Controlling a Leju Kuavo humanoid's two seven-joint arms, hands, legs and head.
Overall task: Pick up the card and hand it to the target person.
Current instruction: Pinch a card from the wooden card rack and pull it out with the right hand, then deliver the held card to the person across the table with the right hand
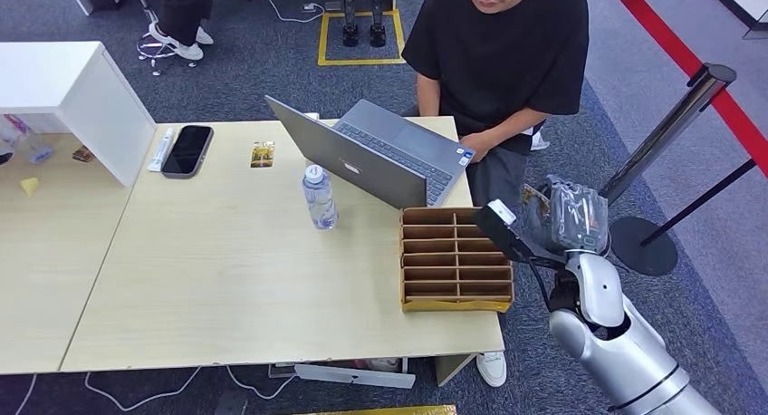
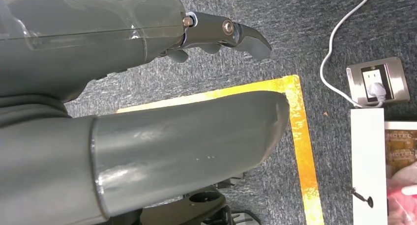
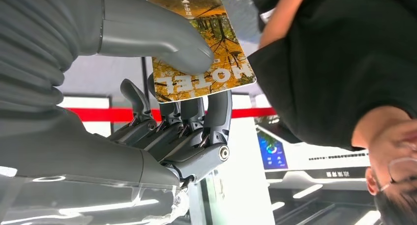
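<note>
Grey carpet floor [image 1: 272,62] with yellow tape square and a red line at far right; light wood worktop [image 1: 226,279] in centre, a second one butted against its left side carrying a white box [image 1: 68,93]. Person in black shirt [image 1: 498,53] sits at the far right corner of the worktop, hand on an open grey laptop [image 1: 380,152]. Black stanchion post [image 1: 666,134] with round base stands right of the robot arm. On the worktop: brown cardboard divider tray [image 1: 456,261] at the near right edge, clear water bottle [image 1: 319,197] just left of the laptop, black phone [image 1: 187,149] and a small gold-brown packet [image 1: 263,154] toward the far edge. Right arm raised off the worktop's right edge, beside the tray; right robot hand [image 3: 182,122] grasps the card [image 3: 206,48], thumb pressed on its printed face, fingers behind, held up near the person's torso. Left robot hand [image 2: 216,36] hangs over the carpet, fingers apart, holding nothing
</note>
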